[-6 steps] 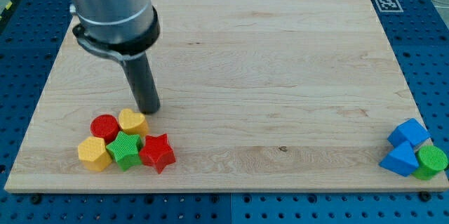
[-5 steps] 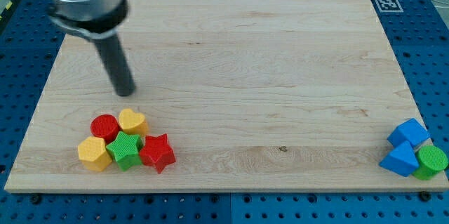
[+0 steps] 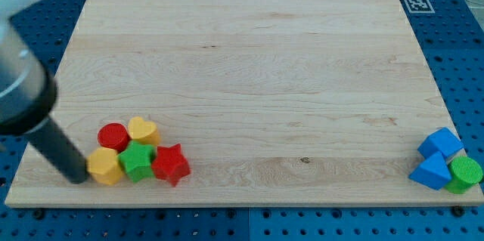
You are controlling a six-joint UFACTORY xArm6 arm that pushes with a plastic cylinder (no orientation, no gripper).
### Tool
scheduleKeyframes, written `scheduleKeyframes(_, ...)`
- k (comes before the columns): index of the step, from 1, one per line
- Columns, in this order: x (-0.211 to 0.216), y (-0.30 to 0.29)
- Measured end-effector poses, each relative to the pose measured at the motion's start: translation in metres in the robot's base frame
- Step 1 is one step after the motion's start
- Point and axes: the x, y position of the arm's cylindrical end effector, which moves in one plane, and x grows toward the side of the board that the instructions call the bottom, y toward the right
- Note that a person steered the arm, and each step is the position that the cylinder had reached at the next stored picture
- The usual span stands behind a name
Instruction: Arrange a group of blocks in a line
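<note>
My tip [image 3: 78, 177] rests on the board at the view's bottom left, touching the left side of the yellow hexagon block [image 3: 106, 166]. That block sits in a tight cluster with a red cylinder [image 3: 113, 135], a yellow heart [image 3: 142, 130], a green star [image 3: 138, 160] and a red star [image 3: 170, 164]. At the view's bottom right, two blue blocks [image 3: 440, 143] [image 3: 431, 171] and a green cylinder [image 3: 464, 173] sit together at the board's edge.
The wooden board [image 3: 249, 67] lies on a blue pegboard surface. A black-and-white marker tag [image 3: 417, 4] is at the board's top right corner. The rod's body and the arm's grey housing cover the view's left edge.
The rod swung from behind the cluster round to its left. The tip now touches the yellow hexagon, which has shifted slightly right against the green star.
</note>
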Motion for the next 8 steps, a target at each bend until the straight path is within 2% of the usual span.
scheduleKeyframes(1, -0.012, 0.054)
scheduleKeyframes(3, -0.029, 0.082)
scheduleKeyframes(7, -0.044, 0.215)
scheduleKeyframes(8, -0.044, 0.217)
